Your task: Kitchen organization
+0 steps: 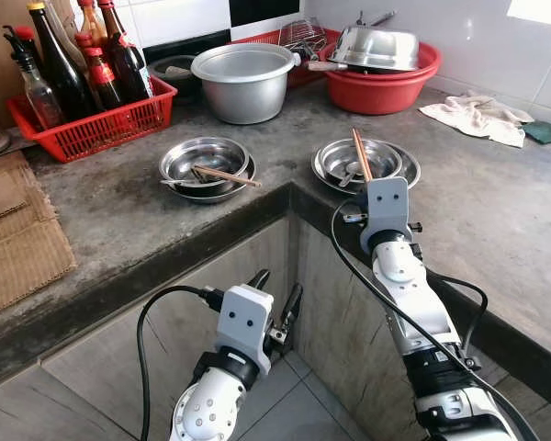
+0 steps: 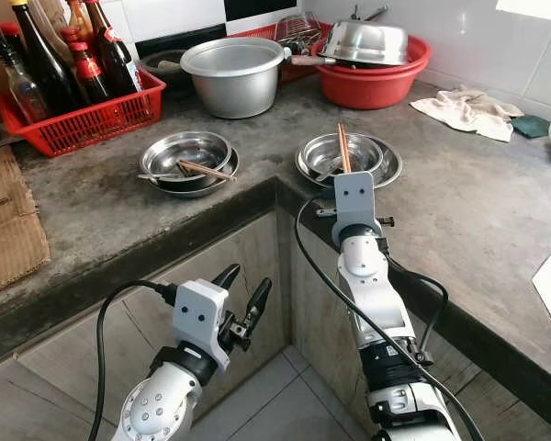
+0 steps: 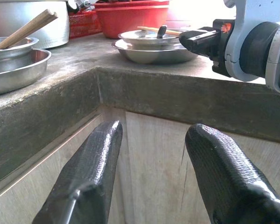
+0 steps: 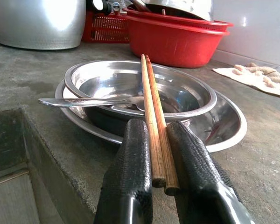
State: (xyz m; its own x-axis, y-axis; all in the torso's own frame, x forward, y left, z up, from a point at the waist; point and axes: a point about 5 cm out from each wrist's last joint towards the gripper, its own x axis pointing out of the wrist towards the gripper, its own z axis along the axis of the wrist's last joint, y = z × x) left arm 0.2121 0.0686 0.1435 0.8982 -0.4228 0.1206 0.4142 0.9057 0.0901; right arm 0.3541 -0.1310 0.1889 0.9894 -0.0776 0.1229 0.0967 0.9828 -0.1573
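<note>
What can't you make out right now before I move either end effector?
- Right end effector on the chopsticks: the eye views hide its fingers behind the wrist housing.
- Bottle labels: too small to read.
- Red basin contents: covered by an upturned steel bowl.
- Left bowl stack: cut off in the left wrist view.

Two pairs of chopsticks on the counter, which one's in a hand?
The chopsticks over the right-side bowl stack, clamped by the right hand. The other chopsticks lie untouched in the left bowls.

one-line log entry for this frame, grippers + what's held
right gripper: shut on chopsticks over right bowl | left gripper: open, idle below counter edge | left bowl: chopsticks untouched
</note>
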